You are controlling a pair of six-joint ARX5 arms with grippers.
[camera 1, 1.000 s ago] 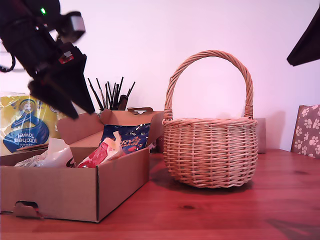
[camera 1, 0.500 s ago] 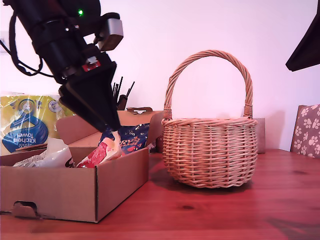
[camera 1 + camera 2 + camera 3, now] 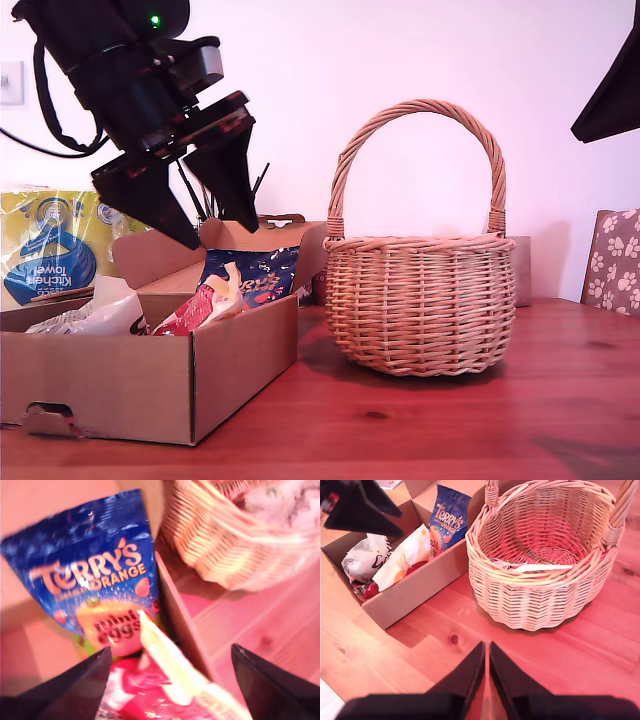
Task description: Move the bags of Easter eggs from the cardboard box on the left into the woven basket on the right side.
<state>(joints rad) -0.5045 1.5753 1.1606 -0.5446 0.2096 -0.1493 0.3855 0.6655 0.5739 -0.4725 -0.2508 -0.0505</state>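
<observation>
**Wooden tabletop, white wall: spread jaws hang over the egg bags**

Reddish wood and a pale wall frame the moment. The blue Terry's bag (image 3: pixel 95 575) stands propped against the far wall of the cardboard box (image 3: pixel 150 385), its long axis running up that wall; the red bag (image 3: pixel 200 305) leans just in front, touching it, long axis tilted toward the woven basket (image 3: pixel 420 300). Both lie straight below my first gripper (image 3: pixel 205 225), whose jaws are spread wide and empty, above the box and clear of its flaps. My second gripper (image 3: pixel 486 660) is pinched closed, holding nothing, over bare table (image 3: pixel 450 430) on the basket's near side, so the first is clearly nearer. Behind the box sit a kitchen towel pack (image 3: pixel 50 245) and a pot of brushes (image 3: pixel 225 195).
</observation>
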